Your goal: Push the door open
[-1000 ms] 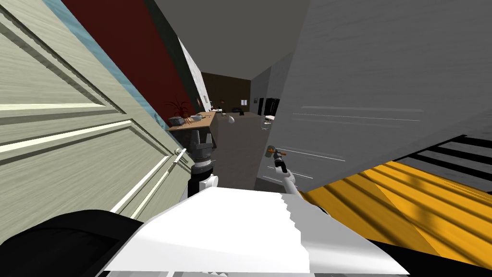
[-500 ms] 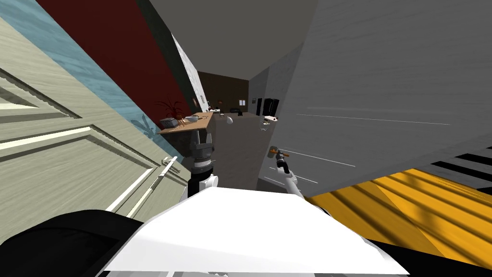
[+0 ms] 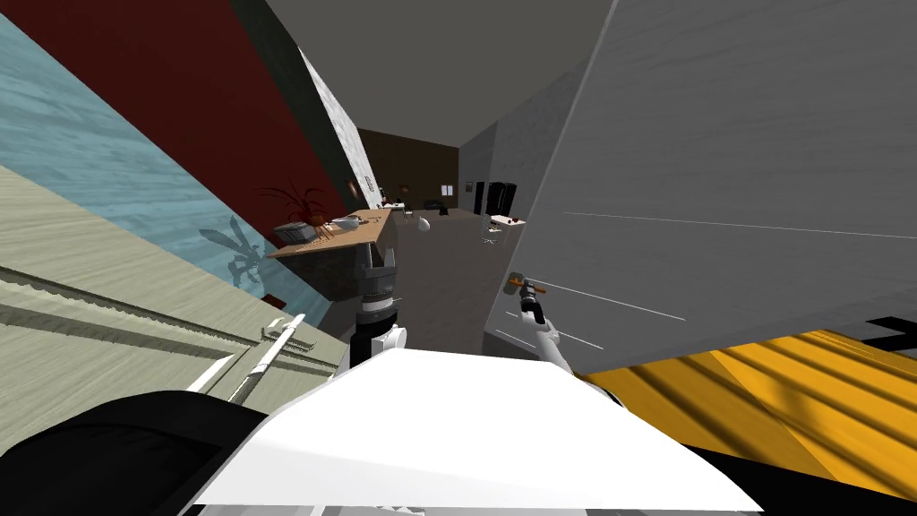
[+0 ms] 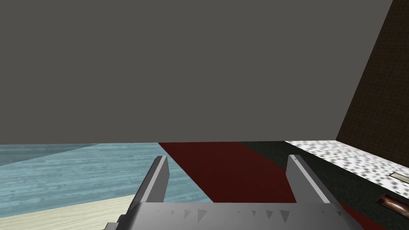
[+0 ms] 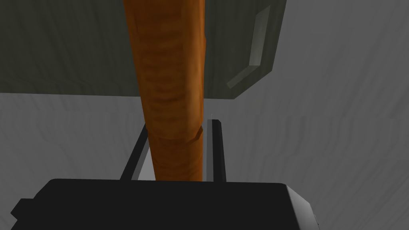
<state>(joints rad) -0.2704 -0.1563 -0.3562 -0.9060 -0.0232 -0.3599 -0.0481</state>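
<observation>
Right wrist view: the right claw point(image 5: 179, 124) is clamped on the orange shaft of a hammer point(image 5: 171, 72), one finger pressing each side. The dull grey-green head sits at the far end, in front of a pale grey plane.

Left wrist view: the left claw point(image 4: 227, 159) is spread about a third of the picture wide, with nothing between its fingers.

Head view, nearest first. The door point(image 3: 107, 358), pale green and panelled, lies along my left side, wide open, with its leaf running beside the blue wall point(image 3: 116, 188). The door handle point(image 3: 273, 331) shows by the leaf's edge, near my left forearm. The left claw point(image 3: 379, 253) points upright and forward in the open passage, apart from the door. The right claw point(image 3: 527, 293) is lower and to the right, with the hammer point(image 3: 516, 285) close to the grey wall point(image 3: 716, 179); I cannot tell whether they touch.

A yellow striped patch point(image 3: 770, 394) lies below that wall. Past the blue wall comes a dark red wall point(image 3: 179, 81). In front of it stand a wooden surface point(image 3: 345, 235) carrying small items and a red-leaved plant point(image 3: 300, 199). A brown wall point(image 3: 412, 161) closes the far end.
</observation>
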